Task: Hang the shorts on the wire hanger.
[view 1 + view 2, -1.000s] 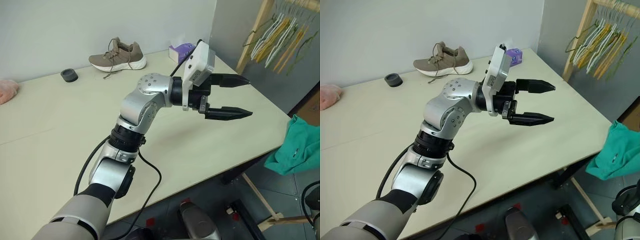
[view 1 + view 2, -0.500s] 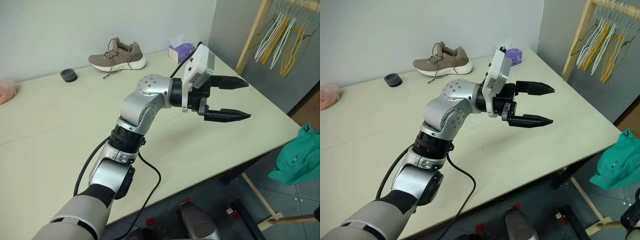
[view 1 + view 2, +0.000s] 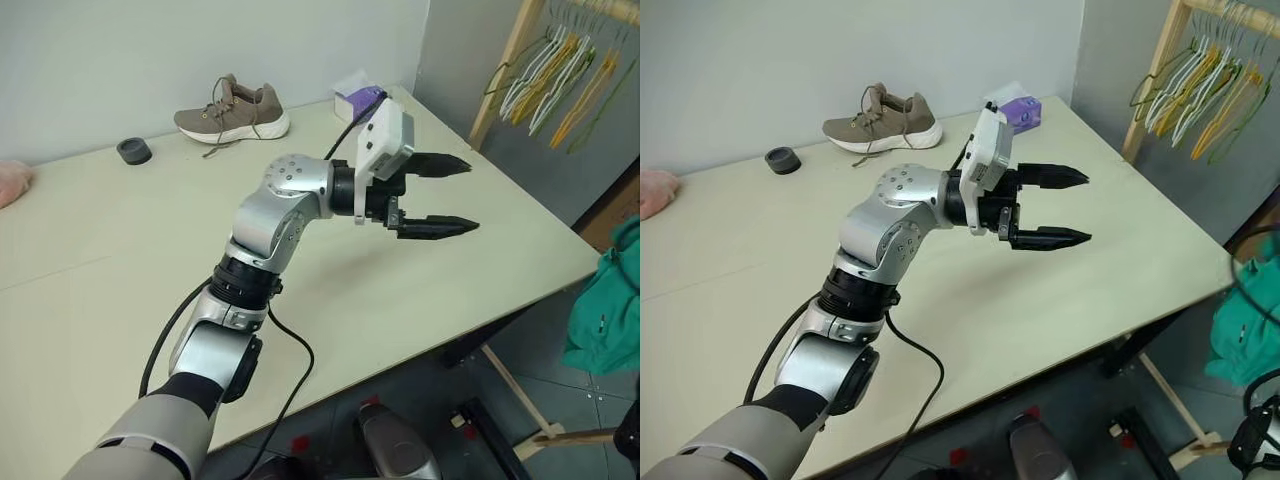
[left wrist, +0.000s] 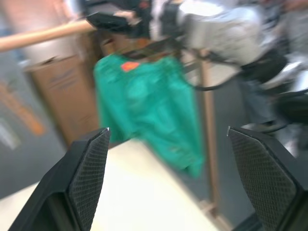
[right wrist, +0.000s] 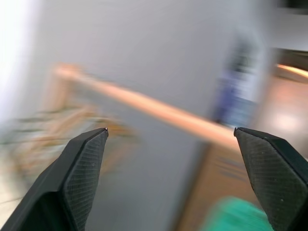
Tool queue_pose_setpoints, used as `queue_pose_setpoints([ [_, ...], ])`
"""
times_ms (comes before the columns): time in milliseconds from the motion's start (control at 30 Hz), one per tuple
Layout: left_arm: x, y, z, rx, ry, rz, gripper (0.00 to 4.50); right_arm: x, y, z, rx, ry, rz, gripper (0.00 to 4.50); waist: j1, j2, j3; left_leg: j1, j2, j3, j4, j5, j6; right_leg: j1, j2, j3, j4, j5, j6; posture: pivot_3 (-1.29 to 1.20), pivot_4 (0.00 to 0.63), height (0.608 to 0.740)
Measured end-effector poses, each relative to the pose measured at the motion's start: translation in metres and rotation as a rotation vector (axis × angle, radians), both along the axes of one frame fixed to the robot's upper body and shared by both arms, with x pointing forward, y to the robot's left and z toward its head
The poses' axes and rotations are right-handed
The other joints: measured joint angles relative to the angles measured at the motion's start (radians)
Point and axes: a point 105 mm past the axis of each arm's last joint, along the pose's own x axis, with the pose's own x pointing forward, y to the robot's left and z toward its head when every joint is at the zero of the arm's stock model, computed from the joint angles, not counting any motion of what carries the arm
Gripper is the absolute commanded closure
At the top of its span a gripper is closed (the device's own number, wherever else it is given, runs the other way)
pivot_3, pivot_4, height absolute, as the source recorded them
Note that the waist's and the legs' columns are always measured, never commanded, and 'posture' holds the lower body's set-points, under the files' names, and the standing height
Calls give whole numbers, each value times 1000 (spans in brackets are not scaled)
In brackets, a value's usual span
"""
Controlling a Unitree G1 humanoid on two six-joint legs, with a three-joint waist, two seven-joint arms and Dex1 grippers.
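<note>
The left gripper (image 3: 448,195) hangs over the table (image 3: 100,260) with its two black fingers wide apart and nothing between them. The right gripper (image 5: 173,183) is open wide too. The green shorts (image 3: 607,300) hang off the table's right edge, near a wooden rack (image 3: 505,60) of hangers.

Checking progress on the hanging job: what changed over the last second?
The teal-green fabric shorts, off the beige table's right end, shifted rightward and now hang longer and narrower. The left end effector, open and empty, drifted slightly leftward over the table. The brown lace-up shoe and the hangers on the wooden rack stayed put.
</note>
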Motion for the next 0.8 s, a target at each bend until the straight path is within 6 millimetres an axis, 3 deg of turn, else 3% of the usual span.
queue_pose_setpoints([
  [133, 43, 44, -20, -3, -5, 361, 371, 19, 69, -57, -36, 217, 332, 27, 10, 0, 0, 0, 0, 0, 1, 0, 0, 0, -1, -1, 0, 0, 0, -309, 109, 740],
  [267, 73, 123, -44, -95, 82, 838, 371, 24, 127, -98, -70, 341, 585, 27, 20, -2, 0, 0, 1, -1, 1, 0, 0, -1, -2, -1, 2, 1, 1, -238, 102, 740],
  [400, 60, 198, -83, -112, 120, 1240, 371, 38, 159, -135, 48, 402, 694, 27, 56, -6, -2, 1, 2, -2, 2, 0, 0, -2, -6, -3, 3, 2, -1, -160, 93, 740],
  [500, 40, 233, -118, -111, 199, 1435, 371, 45, 183, -163, 124, 457, 761, 27, 114, -9, -4, -1, 2, -2, 3, 0, 0, -4, -7, -5, 5, 4, -4, -109, 90, 740],
  [633, 17, 258, -156, -122, 308, 1588, 371, 51, 198, -184, 183, 479, 789, 27, 202, -14, -7, -4, 1, -2, 3, 0, 0, -6, -8, -7, 4, 5, -6, -78, 90, 740],
  [800, 15, 261, -152, -162, 289, 1602, 371, 58, 198, -189, 197, 454, 774, 27, 295, -22, -12, -4, 0, -1, 5, -2, 3, -6, -11, -7, 4, 7, -9, -67, 108, 740],
])
